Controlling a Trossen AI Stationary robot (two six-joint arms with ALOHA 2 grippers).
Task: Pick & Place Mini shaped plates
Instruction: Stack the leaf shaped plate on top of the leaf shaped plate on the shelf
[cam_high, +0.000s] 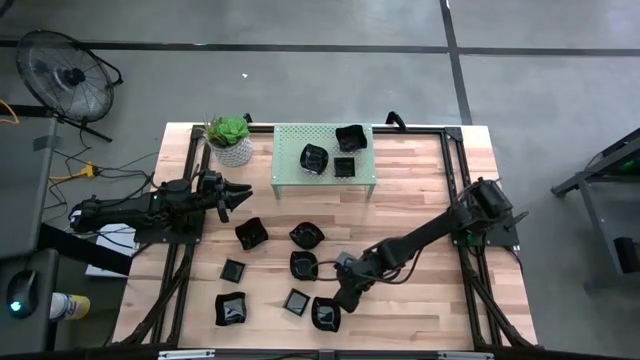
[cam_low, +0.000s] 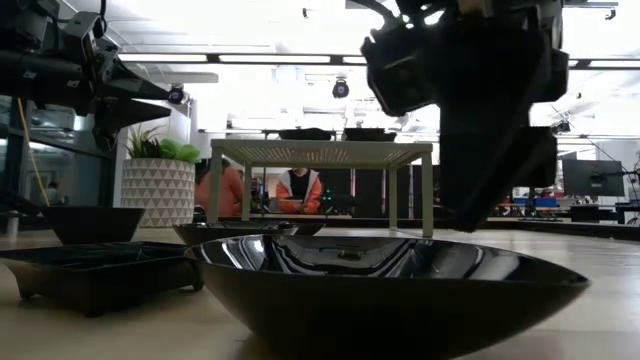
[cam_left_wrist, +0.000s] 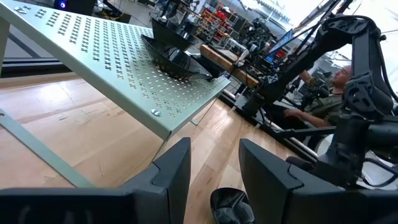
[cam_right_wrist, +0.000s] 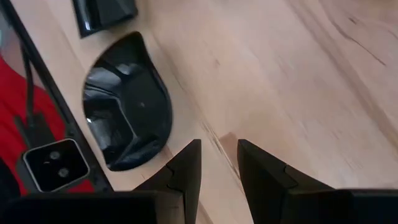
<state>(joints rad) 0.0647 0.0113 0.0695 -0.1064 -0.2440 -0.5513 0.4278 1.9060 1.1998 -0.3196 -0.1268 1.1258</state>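
Several small glossy black mini shaped plates lie flat on the wooden table, among them a rounded one near the front edge and a square one beside it. Three more sit on a pale green perforated stand. My right gripper hangs slanting down just beside the rounded plate, open, with nothing between its fingers. In the low view that plate fills the front, with the gripper above it. My left gripper waits open at the table's left, pointing level.
A green plant in a white pot stands at the far left beside the stand. Other black plates lie mid-table. A floor fan stands beyond the table. People sit in the room behind.
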